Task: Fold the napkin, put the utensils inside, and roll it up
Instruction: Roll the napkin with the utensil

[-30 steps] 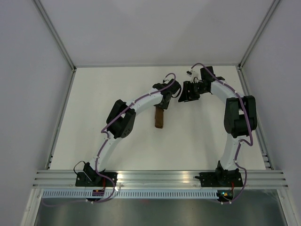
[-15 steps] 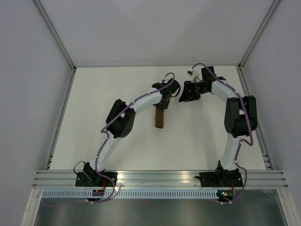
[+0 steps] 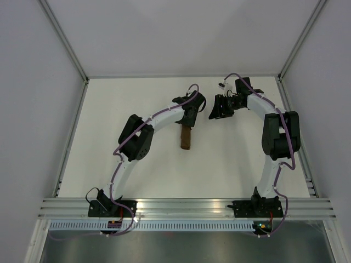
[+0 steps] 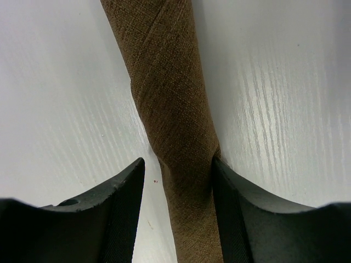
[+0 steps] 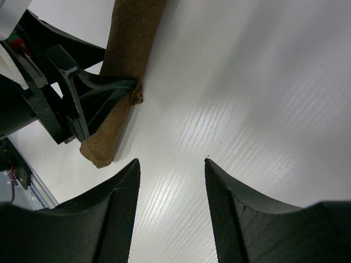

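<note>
Top view: dark-brown matte cloth napkin [image 3: 186, 138], rolled into a slim tube, lies mid-way on the white table [image 3: 236, 159], well apart from every edge, with wide surface around it.
Left wrist view alone shows the contact: left gripper [image 4: 177, 164] straddles the roll, one finger touching and the other just clear, not clamped.
Right wrist view: right gripper [image 5: 171, 163] is spread and empty, near the roll's end.

Rolled brown napkin [image 4: 173, 109] lies on white surface [image 4: 55, 98], running between two black fingers [image 4: 118, 219]; image-right finger touches it, the other sits just clear.
</note>
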Controlling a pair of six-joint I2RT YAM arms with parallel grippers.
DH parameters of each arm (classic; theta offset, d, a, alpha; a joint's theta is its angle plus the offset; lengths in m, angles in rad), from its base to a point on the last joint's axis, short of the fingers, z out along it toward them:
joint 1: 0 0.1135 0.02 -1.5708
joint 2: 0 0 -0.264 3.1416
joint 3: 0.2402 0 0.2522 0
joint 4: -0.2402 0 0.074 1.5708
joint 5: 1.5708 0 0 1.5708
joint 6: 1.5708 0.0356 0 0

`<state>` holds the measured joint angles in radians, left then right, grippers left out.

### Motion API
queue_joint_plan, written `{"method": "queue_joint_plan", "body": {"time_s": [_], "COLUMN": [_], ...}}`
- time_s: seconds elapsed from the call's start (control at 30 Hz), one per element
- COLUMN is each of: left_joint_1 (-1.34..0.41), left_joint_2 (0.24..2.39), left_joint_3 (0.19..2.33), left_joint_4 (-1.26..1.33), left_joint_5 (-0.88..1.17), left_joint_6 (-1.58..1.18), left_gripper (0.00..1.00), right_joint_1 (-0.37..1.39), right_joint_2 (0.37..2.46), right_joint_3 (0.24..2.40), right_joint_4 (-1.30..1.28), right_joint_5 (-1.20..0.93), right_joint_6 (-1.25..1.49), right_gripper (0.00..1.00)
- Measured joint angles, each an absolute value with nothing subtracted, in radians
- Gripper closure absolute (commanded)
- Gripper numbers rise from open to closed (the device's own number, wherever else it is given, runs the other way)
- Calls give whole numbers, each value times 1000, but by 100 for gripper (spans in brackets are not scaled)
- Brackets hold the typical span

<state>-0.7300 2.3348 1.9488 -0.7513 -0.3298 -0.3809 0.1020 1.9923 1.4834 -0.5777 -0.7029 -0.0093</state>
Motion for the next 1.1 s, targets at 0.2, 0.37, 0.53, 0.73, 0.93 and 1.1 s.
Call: {"method": "queue_joint_plan", "body": {"time_s": [0.2,0.37,0.53,0.73,0.93,1.1], "left_joint_1": [-728,-726,-724,-717,-711,-708], "left_joint_2": [2325,2318,2308,2291,2285,2262], "left_joint_3": [1930,1920,1915,1914,1913,1891], "left_joint_4": [-723,-711,-699,-693,-682,-674], "left_joint_5": [-306,-295,-285,-285,-285,-281], "left_joint_6": [-381,-381,-381,-381,-381,-381], "left_gripper": [42,41,41,41,41,41], "right_joint_1": [101,101,101,101,101,101], "right_joint_2": [1992,1992,1993,1996,1996,1996], "right_joint_3": [1483,1483,1483,1484,1484,1484], "right_joint_4": [-584,-585,-587,-592,-593,-599], "right_joint_5": [-707,-709,-710,-714,-714,-714], "right_joint_6": [-16,-20,-23,-23,-24,-28], "right_gripper": [43,43,43,43,43,43]}}
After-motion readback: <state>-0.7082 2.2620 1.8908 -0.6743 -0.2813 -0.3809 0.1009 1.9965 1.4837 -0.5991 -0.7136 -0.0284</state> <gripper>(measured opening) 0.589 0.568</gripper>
